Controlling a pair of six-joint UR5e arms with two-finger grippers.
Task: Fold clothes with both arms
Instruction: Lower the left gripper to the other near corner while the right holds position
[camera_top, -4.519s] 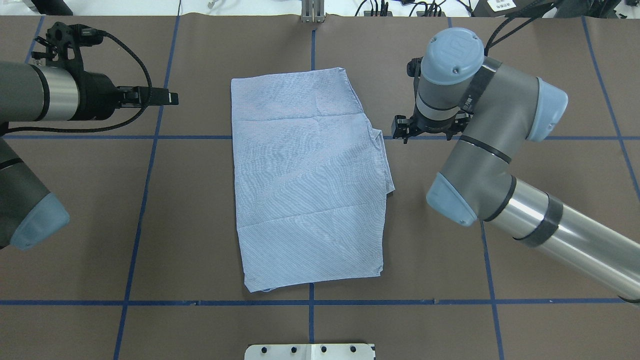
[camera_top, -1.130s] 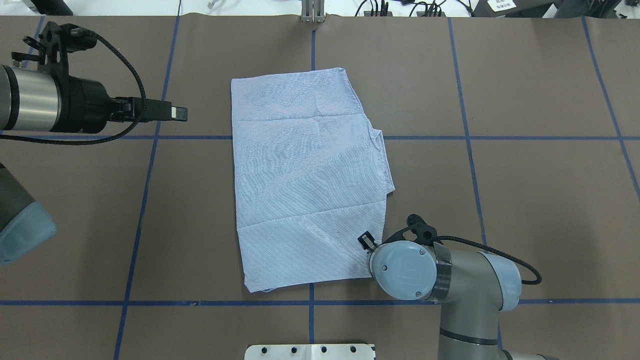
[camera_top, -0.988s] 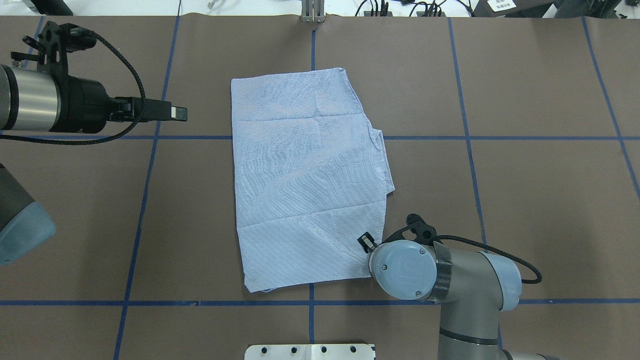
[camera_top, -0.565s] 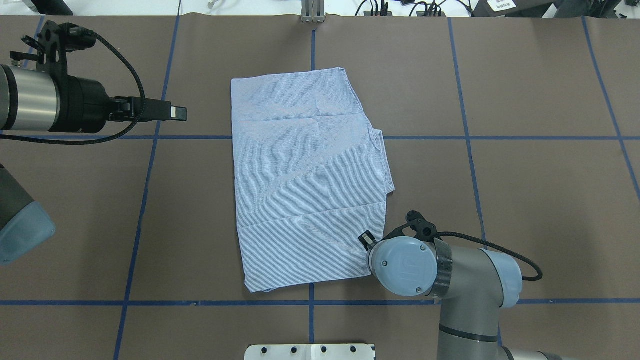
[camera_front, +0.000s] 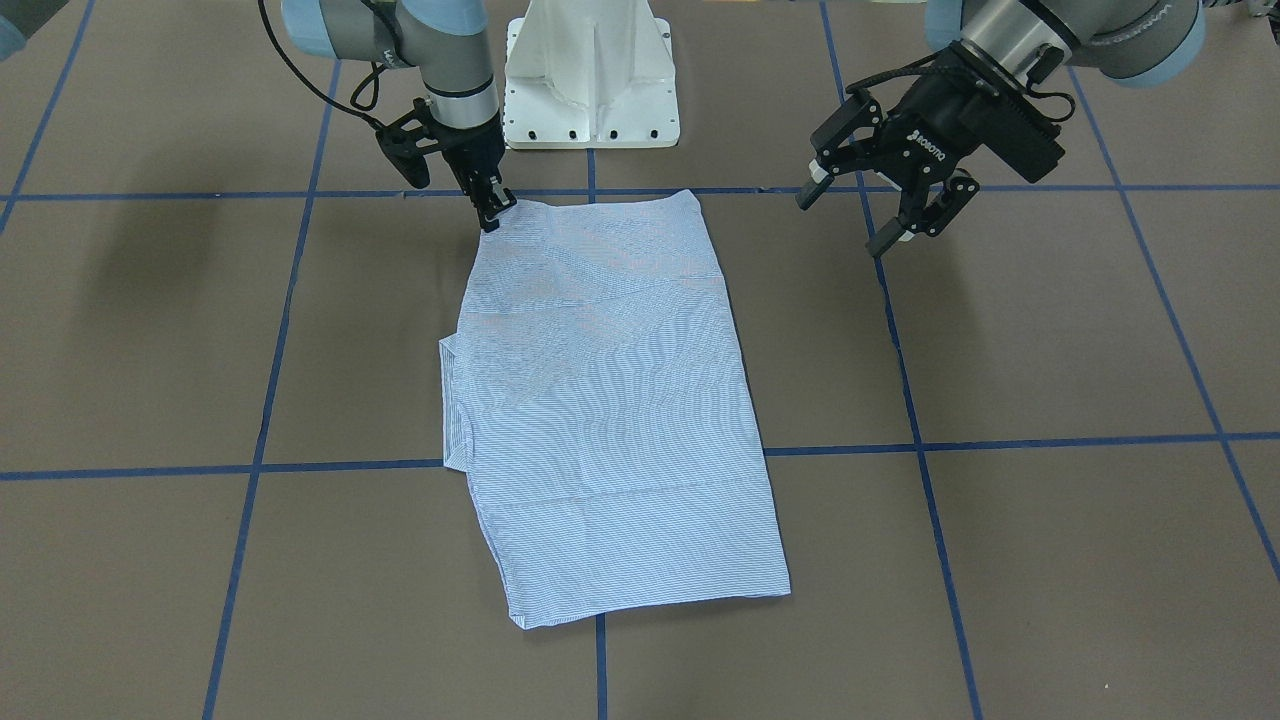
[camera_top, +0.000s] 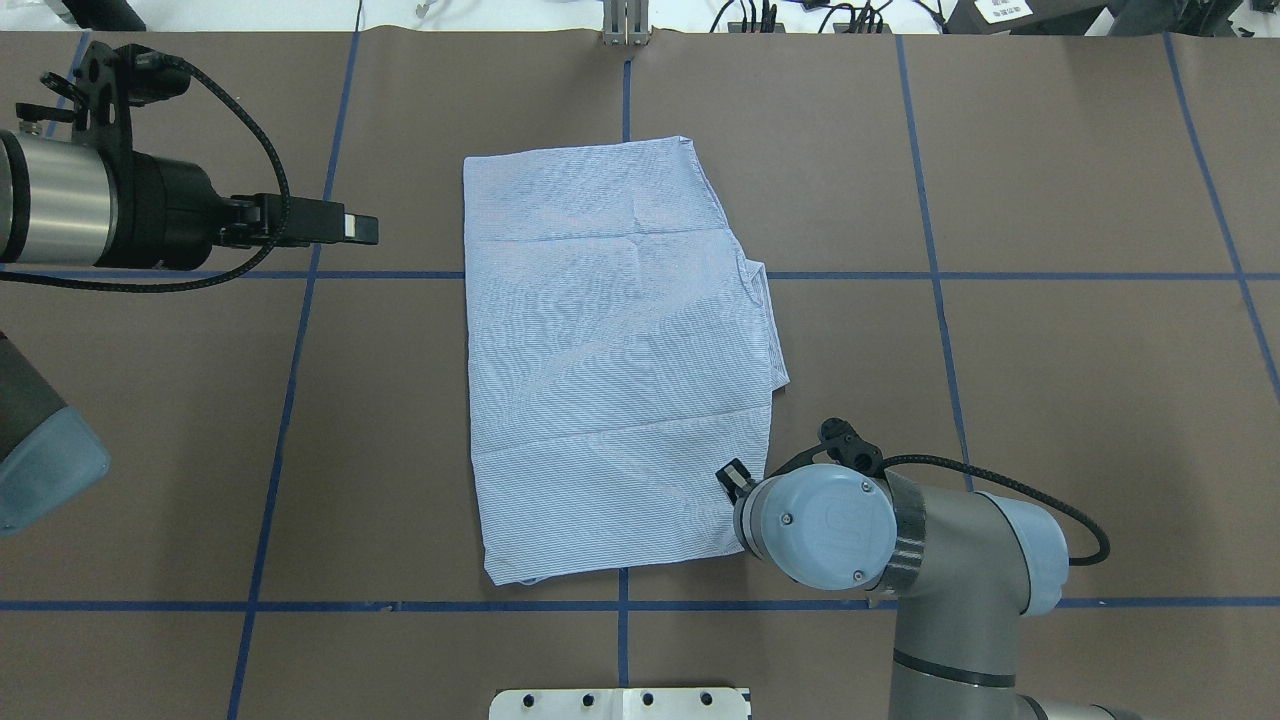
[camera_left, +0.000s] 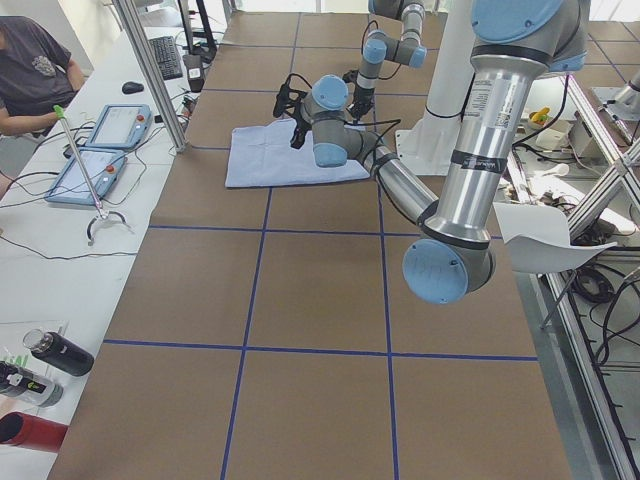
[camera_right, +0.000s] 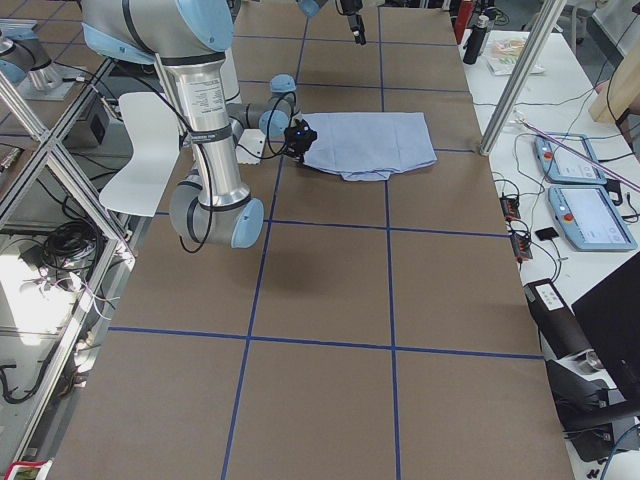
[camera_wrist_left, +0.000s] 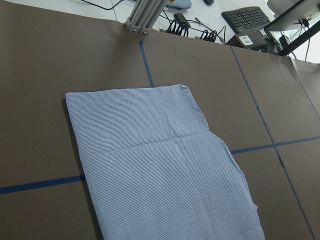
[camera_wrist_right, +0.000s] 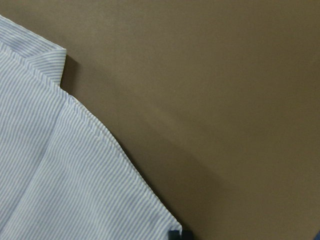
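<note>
The shirt lay folded flat mid-counter, the right gripper down at its robot-side corner, probably to lift a fold, jaws closed, while the left gripper hovered well aside, jaws spread, seemingly ready.

Marking: white lettering "ROBOTIQ", printed on the black housing of the left tool, legible in the front-facing view.
</note>
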